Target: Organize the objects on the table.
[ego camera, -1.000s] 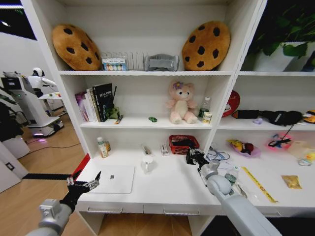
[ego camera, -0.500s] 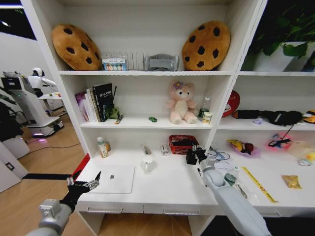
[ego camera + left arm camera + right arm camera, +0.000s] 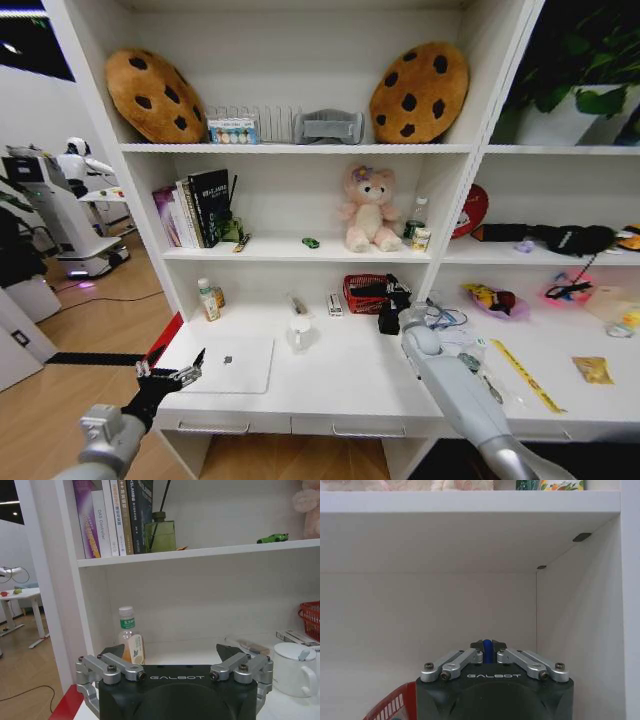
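My right gripper (image 3: 393, 297) reaches over the back of the white table (image 3: 340, 385), right beside the red mesh basket (image 3: 366, 292). In the right wrist view this gripper (image 3: 487, 646) is shut on a thin blue item (image 3: 487, 653), with the basket's rim (image 3: 390, 707) just to its left. My left gripper (image 3: 170, 376) hangs open off the table's front left corner, next to the silver laptop (image 3: 230, 363). From the left wrist view its fingers (image 3: 112, 652) stand wide apart with nothing between them. A tiny green toy car (image 3: 311, 242) sits on the shelf above.
A white mug (image 3: 300, 331), a small bottle (image 3: 207, 298) and a small box (image 3: 335, 304) stand at the back of the table. A pen-like item (image 3: 245, 643) lies near the mug. Mixed clutter covers the table's right part (image 3: 520, 370). Books (image 3: 195, 208) and a pink bear (image 3: 368, 208) fill the shelf.
My right gripper has moved farther back and up, still at the red basket's side. The left arm has not moved.
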`<state>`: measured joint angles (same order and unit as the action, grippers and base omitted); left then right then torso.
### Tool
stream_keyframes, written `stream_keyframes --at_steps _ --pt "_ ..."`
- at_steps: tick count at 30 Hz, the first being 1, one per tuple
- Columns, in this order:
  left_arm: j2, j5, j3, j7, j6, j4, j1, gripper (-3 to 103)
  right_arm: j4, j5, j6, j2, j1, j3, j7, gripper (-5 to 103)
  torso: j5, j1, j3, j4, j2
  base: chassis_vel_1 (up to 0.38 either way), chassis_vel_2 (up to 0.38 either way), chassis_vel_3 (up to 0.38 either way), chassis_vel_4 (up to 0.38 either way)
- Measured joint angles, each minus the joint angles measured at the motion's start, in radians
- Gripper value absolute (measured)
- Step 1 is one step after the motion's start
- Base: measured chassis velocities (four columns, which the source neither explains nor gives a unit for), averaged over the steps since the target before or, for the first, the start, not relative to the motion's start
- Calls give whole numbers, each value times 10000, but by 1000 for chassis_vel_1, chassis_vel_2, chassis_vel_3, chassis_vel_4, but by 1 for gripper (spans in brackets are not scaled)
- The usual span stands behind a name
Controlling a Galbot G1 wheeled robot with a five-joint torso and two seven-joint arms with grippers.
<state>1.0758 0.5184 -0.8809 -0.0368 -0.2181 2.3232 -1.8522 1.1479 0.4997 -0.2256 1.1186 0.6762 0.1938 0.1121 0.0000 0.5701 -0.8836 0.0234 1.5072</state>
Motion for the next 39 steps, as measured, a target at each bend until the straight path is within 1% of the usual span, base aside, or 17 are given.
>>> stream_keyframes --at_steps 13,14,16,17,18,20,21,24,25,27,29,30,32,33,35,36,39 --pt "0 0 0 0 0 0 0 100 -441 -289 -308 178 -27 13 31 5 1 -1 0 -2 0 0 0 0 0" --pt "0 0 0 0 0 0 0 100 -396 -290 -284 168 0 25 75 9 1 0 0 -2 0 0 0 0 0" --pt "0 0 0 0 1 0 0 100 -373 -289 -268 162 14 30 99 9 0 0 0 -2 0 0 0 0 0" --pt "0 0 0 0 1 0 0 100 -344 -284 -248 150 29 32 120 14 0 0 0 -2 0 0 0 0 0" --pt "0 0 0 0 1 0 0 100 -344 -284 -248 150 29 32 120 14 0 0 0 -2 0 0 0 0 0" --pt "0 0 0 0 1 0 0 100 -175 -193 -180 16 162 25 153 32 0 0 0 -1 1 0 0 0 0" --pt "0 0 0 0 1 0 0 100 -175 -193 -180 16 162 25 153 32 0 0 0 -1 1 0 0 0 0" --pt "0 0 0 0 0 0 0 100 599 -31 -11 -174 700 146 220 47 -1 0 0 -5 1 0 0 0 0" --pt "0 0 0 0 0 0 0 100 599 -31 -11 -174 700 146 220 47 -1 0 0 -5 1 0 0 0 0" --pt "0 0 0 0 0 0 0 100 1367 84 99 -402 1226 154 245 58 2 0 0 -1 0 0 0 0 0" --pt "0 0 -1 0 0 0 0 100 1936 182 249 -548 1563 150 331 58 0 0 0 2 1 0 0 0 0" --pt "0 0 -2 -1 0 0 1 100 2499 360 428 -694 1873 128 463 70 -1 -1 1 1 1 0 0 0 0" --pt "0 0 -1 0 0 0 1 100 2920 462 550 -807 2094 122 576 70 -1 -2 1 1 1 0 0 0 0" --pt "0 0 -1 -1 0 0 0 100 3551 521 691 -967 2390 122 758 80 1 -3 1 0 1 0 0 0 0" --pt "0 0 -1 -1 0 0 0 100 3938 539 778 -1071 2564 126 911 80 -1 -3 1 -3 2 0 0 0 0" --pt "0 0 -1 -1 0 0 0 100 4400 539 930 -1199 2830 168 1188 91 -1 -3 2 -6 2 0 0 0 0" --pt "0 0 -1 0 0 0 0 100 5242 459 1077 -1465 3634 498 1493 99 1 -2 1 -4 2 0 0 0 0"
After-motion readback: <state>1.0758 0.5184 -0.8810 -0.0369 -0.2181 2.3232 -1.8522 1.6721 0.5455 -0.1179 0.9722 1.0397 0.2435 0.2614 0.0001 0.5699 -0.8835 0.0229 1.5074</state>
